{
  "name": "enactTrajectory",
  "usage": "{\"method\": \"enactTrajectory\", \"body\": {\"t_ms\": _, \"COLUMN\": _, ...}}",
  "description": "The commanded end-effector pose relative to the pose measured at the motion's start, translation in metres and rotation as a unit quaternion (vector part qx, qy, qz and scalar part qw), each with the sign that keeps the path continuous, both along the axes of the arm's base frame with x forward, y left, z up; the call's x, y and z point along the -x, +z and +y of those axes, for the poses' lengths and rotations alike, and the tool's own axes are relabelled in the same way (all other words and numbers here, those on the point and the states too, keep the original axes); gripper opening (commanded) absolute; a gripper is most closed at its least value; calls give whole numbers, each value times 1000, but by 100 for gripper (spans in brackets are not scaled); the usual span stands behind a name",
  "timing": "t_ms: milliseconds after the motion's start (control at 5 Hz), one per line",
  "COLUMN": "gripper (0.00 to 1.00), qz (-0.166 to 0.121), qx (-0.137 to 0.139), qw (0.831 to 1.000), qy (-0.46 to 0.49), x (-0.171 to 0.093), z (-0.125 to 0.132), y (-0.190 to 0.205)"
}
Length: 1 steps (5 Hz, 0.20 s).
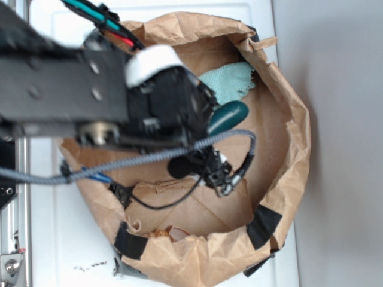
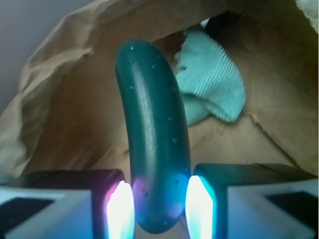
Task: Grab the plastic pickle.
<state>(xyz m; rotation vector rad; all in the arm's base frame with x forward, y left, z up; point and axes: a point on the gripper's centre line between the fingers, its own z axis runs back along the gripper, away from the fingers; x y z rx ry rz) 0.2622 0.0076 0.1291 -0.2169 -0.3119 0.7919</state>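
Plastic pickle (image 2: 154, 144) pinched near its lower end between the two glowing fingers (image 2: 121, 208), rest of it jutting out over the floor of the brown paper bag (image 1: 281, 149). Pale mint cloth (image 2: 212, 82) lying beyond, apart from the pickle. Grasp step apparently made, with contact on both sides. Fingers closed to the pickle's width, nothing else touched. Whether clear of the bag floor: cannot tell. Next, probably a straight lift, grip kept firm against the glossy, curved skin slipping.
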Motion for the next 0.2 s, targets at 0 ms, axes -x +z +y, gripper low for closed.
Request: {"method": "enactTrajectory", "body": {"t_ms": 0, "gripper": 0, "qz": -57, "qx": -12, "qw": 997, "qy": -42, "x": 16, "z": 14, "y": 35}}
